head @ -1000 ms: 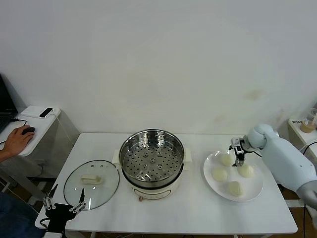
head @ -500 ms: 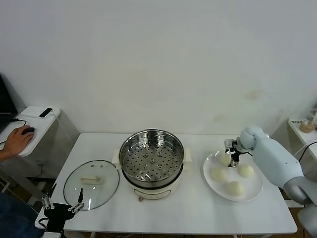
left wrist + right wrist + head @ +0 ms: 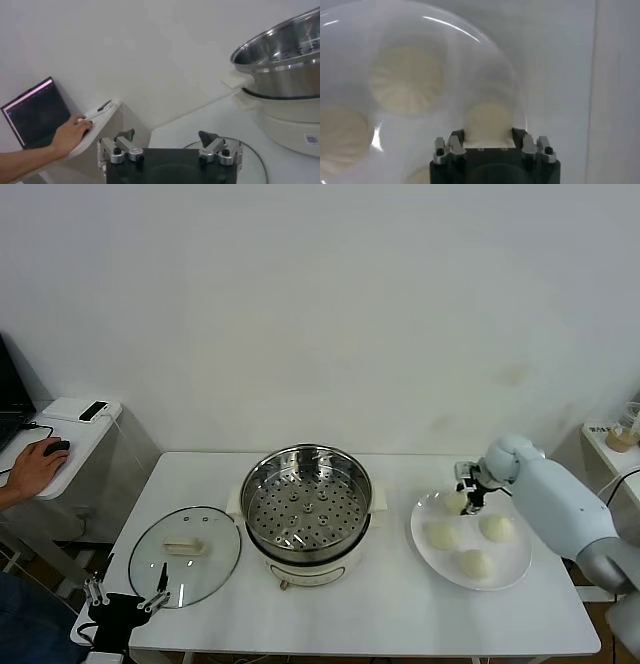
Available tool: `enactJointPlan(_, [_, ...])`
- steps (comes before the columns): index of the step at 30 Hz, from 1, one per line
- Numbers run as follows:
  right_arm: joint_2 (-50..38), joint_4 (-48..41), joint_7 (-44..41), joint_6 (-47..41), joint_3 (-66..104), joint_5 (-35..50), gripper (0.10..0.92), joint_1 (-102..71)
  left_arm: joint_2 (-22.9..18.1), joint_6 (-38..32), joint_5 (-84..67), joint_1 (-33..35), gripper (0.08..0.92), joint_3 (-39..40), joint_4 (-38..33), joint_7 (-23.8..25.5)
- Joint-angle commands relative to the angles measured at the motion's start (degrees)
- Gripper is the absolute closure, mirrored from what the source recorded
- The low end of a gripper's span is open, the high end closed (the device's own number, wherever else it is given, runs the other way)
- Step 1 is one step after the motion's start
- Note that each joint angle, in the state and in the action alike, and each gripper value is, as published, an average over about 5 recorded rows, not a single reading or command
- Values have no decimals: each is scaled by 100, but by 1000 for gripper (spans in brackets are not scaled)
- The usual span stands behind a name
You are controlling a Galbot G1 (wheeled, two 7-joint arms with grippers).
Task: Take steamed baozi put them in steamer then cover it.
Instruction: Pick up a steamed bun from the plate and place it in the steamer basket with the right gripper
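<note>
Head view: white desk [image 3: 400,604] carrying steamer [image 3: 306,506], uncovered and empty, glass lid [image 3: 185,556] flat beside it, plate [image 3: 505,569] with four buns. Right hand [image 3: 466,495], wide a second ago, now closing on the rear bun [image 3: 456,502], so first pick-up seems under way. Left hand [image 3: 128,594] spread, idle near the lid.

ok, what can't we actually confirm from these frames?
- Head view: right gripper fingertips too small to judge contact with the baozi.
- Right wrist view: baozi base hidden behind the gripper body; fourth bun cut off by the edge.
- Left wrist view: cover mostly blocked by the left gripper.
</note>
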Motion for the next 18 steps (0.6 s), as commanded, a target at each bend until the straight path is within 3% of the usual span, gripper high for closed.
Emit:
enactJointPlan(1, [-434, 635, -86, -9, -271, 449, 423, 246, 6, 3, 1, -8, 177, 11, -7, -2])
enactJointPlan(10, [-881, 1443, -191, 51, -1095, 1609, 421, 1443, 86, 17, -91, -28, 177, 22, 61, 10])
enactJointPlan(18, [-575, 2154, -180, 15, -2153, 2657, 414, 2567, 157, 22, -171, -25, 177, -2, 74, 18])
